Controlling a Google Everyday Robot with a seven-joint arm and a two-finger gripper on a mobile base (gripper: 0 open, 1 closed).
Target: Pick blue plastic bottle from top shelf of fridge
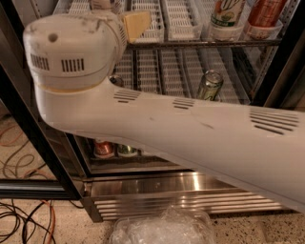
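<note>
The fridge (190, 183) fills the view, with its top shelf (200, 43) of dark wire and white slotted lane trays along the top of the frame. My white arm (190, 133) crosses the whole view, and its wrist housing (71, 47) is at the upper left, in front of the top shelf. My gripper (135, 24) shows only as a tan part past the wrist, at the top shelf's left lanes. The blue plastic bottle is hidden behind the wrist or out of view. A pale object (102, 4) at the top edge cannot be identified.
A bottle with a green-and-white label (228, 14) and a red-labelled bottle (264, 16) stand on the top shelf at the right. A green can (209, 85) is on the rack below. Two cans (103, 147) sit lower down. Black door frame (28, 119), floor cables (24, 219), plastic bag (162, 226).
</note>
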